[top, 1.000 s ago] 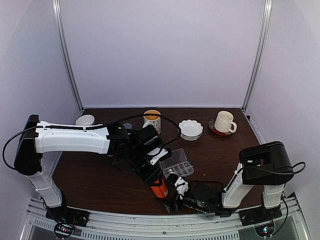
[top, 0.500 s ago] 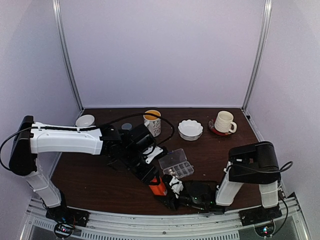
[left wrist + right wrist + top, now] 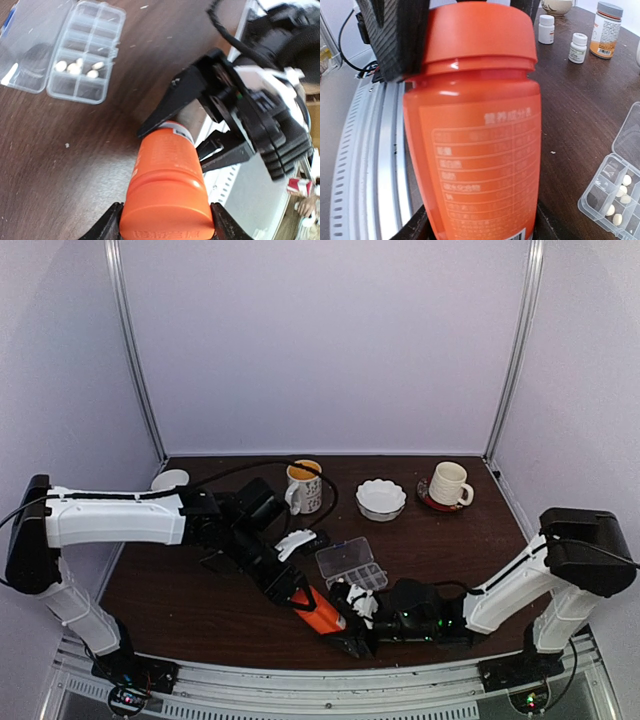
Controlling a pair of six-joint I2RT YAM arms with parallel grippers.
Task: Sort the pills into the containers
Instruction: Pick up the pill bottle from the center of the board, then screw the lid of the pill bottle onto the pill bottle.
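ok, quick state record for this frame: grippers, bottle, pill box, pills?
left gripper: shut on the cap end of the orange bottle
right gripper: shut on the bottle's other end
orange bottle: cap on, held tilted between both arms
pill box: on the table, lid open flat
pills: a few pale ones in the box, most compartments bare
background: white bowl and white mug at the back

Lab test booth: blank white walls (image 3: 320, 340), alu frame posts (image 3: 137, 360), dark table (image 3: 180, 605) w/ alu rail (image 3: 300, 680).
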